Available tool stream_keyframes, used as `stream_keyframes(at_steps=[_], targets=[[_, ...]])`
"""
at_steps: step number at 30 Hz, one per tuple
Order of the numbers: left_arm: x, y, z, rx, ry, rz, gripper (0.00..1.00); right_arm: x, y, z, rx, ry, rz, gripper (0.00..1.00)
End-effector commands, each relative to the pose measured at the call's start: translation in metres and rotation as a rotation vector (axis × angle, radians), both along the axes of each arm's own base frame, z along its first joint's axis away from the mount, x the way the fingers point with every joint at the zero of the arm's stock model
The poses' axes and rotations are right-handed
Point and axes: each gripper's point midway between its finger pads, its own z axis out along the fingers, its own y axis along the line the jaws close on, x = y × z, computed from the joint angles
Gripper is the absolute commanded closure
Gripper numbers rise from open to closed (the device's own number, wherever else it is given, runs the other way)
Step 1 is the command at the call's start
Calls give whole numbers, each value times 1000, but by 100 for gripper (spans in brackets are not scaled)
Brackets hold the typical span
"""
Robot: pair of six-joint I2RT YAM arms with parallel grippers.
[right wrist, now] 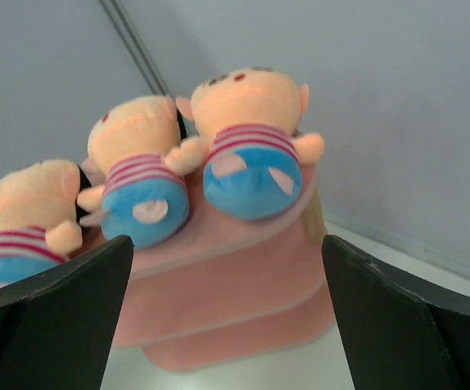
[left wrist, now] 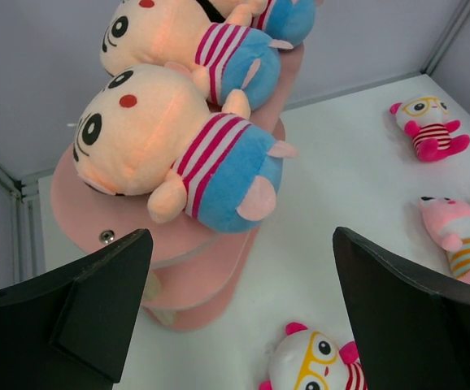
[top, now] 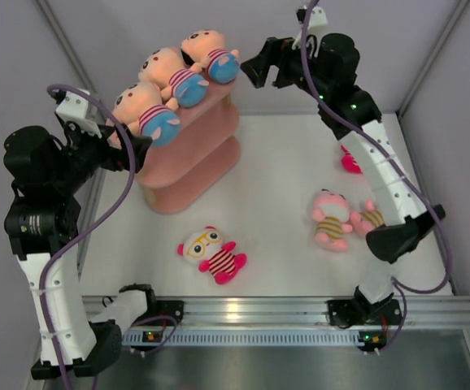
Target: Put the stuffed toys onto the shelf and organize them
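Pink shelf (top: 188, 175) with oval boards is standing on the smooth white table (top: 276, 154), back left. Three soft peach-headed dolls (top: 170, 77), round, in striped shirts and blue bottoms, are lying in a row on its top board. Left gripper (top: 131, 149) is hovering beside the row's near end, black fingers spread wide, gripping nothing. Right gripper (top: 255, 69) is hanging by the far end, likewise wide and empty. A fuzzy glasses doll (top: 211, 253) and a pink striped doll (top: 330, 219) are lying on the tabletop.

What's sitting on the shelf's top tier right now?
Three peach-headed, blue-bottomed toys in a row: nearest toy, middle toy, farthest toy. The top board hides most of the lower tiers; their contents can't be seen.
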Motion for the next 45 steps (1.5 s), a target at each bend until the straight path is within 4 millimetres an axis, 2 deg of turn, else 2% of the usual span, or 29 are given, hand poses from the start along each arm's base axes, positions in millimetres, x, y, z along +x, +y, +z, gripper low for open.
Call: stream_keyframes(at_steps=[1,2,3,4,5,6,7,8,9,10,11,12,13,14,15,16,17,18,22,25,29,34,38,39,40,42,43,44,45], targets=[[-11,12,2,74,-49,59,2,-60,-51,47,-3,-95,-90,1],[-17,15,-3,88,-38,74,1,-60,-53,13,-46,-29,-99,1],[-18,22,-10,124,-27,104,2,-69,-59,5,-54,-9,-106,1],[-26,27,-11,146,-37,127,1,-94,-73,14,-36,-29,-103,1],[-27,31,-22,165,-12,144,1,-97,-73,-30,-83,50,-93,1],[-30,42,-34,207,20,194,1,-109,-74,-41,-80,67,-70,1],[-40,48,-38,228,17,222,1,-132,-84,-38,-61,46,-54,2],[-40,53,-60,252,68,239,1,-138,-81,-85,-98,128,-37,2],[-45,60,-72,289,90,263,1,-150,-78,-99,-103,149,-9,3],[-56,70,-81,314,95,315,1,-167,-82,-103,-95,145,11,4],[-60,75,-91,336,112,339,1,-174,-79,-140,-133,212,29,5],[-62,81,-119,370,176,349,1,-187,-72,-155,-144,241,64,7],[-74,89,-126,389,171,392,1,-199,-71,-162,-144,243,87,7],[-78,96,-137,408,193,427,1,-209,-65,-195,-179,296,111,8],[-80,100,-167,430,263,430,1,-227,-51,-208,-199,307,169,8],[-89,104,-176,438,267,457,1,-238,-45,-218,-209,312,205,8],[-92,107,-192,446,301,464,1,-250,-36,-242,-219,348,243,8],[-94,108,-217,454,360,458,1,-270,-23,-251,-221,360,307,8],[-107,115,-254,453,426,499,2,-300,2,-295,-207,427,381,9],[-112,117,-265,436,453,522,2,-311,13,-328,-194,493,394,8],[-119,117,-274,418,474,535,1,-309,21,-347,-125,599,343,8],[-128,114,-270,403,467,541,1,-302,27,-375,-90,752,240,10],[-130,114,-263,396,452,551,1,-308,40,-389,-99,814,237,11],[-129,114,-262,393,451,550,1,-309,42,-402,-127,841,231,12],[-129,112,-263,390,450,538,1,-310,47,-403,-129,852,237,12],[-127,109,-266,382,454,525,1,-316,53,-419,-157,886,251,13],[-122,106,-264,380,437,497,1,-316,60,-418,-139,884,270,15],[-119,107,-263,379,435,504,1,-317,62,-428,-152,898,267,20],[-116,109,-260,375,422,517,1,-316,65,-428,-144,897,270,25]])
